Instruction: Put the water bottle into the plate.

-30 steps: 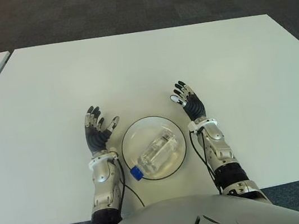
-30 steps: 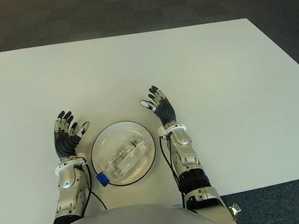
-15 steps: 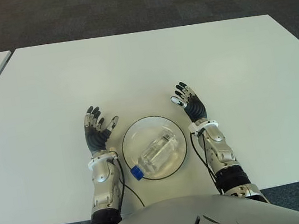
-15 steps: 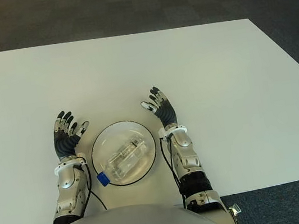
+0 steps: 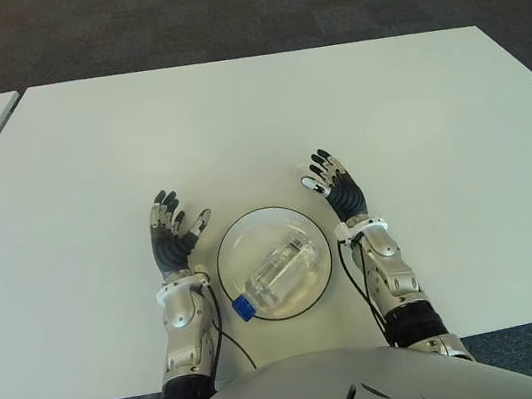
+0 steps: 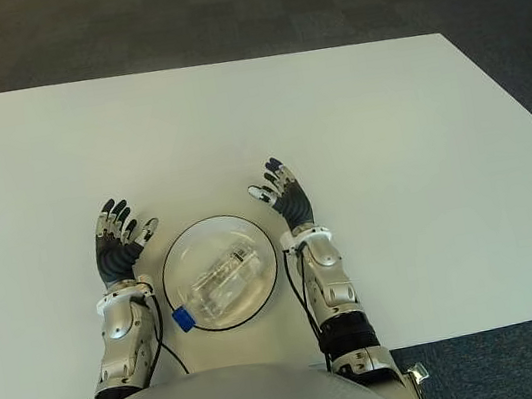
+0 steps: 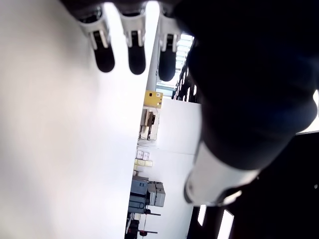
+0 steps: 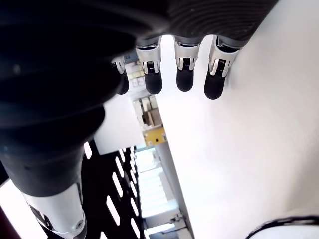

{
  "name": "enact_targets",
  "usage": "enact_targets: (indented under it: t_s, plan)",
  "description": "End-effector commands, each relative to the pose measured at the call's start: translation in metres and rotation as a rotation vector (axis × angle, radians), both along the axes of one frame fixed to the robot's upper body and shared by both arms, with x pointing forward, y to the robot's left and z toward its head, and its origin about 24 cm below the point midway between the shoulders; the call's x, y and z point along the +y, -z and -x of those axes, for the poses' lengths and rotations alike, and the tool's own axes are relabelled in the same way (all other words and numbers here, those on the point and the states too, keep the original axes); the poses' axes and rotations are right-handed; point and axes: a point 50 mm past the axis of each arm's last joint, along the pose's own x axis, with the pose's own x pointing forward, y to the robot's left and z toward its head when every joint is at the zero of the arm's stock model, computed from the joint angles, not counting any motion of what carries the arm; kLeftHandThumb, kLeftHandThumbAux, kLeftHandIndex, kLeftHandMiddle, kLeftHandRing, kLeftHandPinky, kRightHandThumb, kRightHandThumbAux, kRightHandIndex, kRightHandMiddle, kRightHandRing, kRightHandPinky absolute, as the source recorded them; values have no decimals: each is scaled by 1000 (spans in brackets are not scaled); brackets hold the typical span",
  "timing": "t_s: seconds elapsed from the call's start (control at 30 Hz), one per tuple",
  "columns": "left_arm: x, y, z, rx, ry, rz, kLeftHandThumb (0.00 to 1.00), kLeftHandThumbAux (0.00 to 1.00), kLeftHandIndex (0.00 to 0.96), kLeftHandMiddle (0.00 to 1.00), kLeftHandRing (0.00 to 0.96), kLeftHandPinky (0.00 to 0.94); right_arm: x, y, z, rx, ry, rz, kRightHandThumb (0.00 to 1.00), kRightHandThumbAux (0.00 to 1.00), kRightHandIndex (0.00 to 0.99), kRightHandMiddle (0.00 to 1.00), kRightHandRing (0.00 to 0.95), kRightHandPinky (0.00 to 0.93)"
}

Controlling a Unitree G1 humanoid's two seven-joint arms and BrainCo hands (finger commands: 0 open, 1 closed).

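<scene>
Bottle (image 5: pixel 280 272) flat in plate (image 5: pixel 240 239), cap toward robot's left.

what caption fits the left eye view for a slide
Water bottle lying in the plate, open left hand and right hand flanking it.

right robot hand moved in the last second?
Yes. The right robot hand has drifted slightly toward the robot's left, closing on the far right rim of the plate.

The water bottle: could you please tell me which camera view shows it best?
The left eye view: the water bottle lies whole on its side in the plate, blue cap toward the robot. The right eye view shows the same. Neither wrist view shows the bottle.
</scene>
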Motion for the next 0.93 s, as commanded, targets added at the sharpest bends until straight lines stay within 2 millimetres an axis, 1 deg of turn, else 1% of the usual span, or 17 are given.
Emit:
enact_targets:
  t_s: [0.03, 0.63, 0.93]
  plan:
    - [-6, 6, 4, 33, -1, 40, 80, 949, 133, 166, 127, 147, 20, 6, 9, 65, 8, -92, 0, 789, 4, 30, 23, 74]
    - [3, 4, 5, 30, -11, 59, 81, 954, 139, 162, 128, 154, 25, 8, 15, 49, 31, -120, 0, 761, 1, 33, 28, 70]
    - [8, 2, 6, 18, -26, 68, 57, 974, 139, 153, 125, 155, 24, 11, 15, 51, 52, -129, 0, 766, 8, 45, 41, 84]
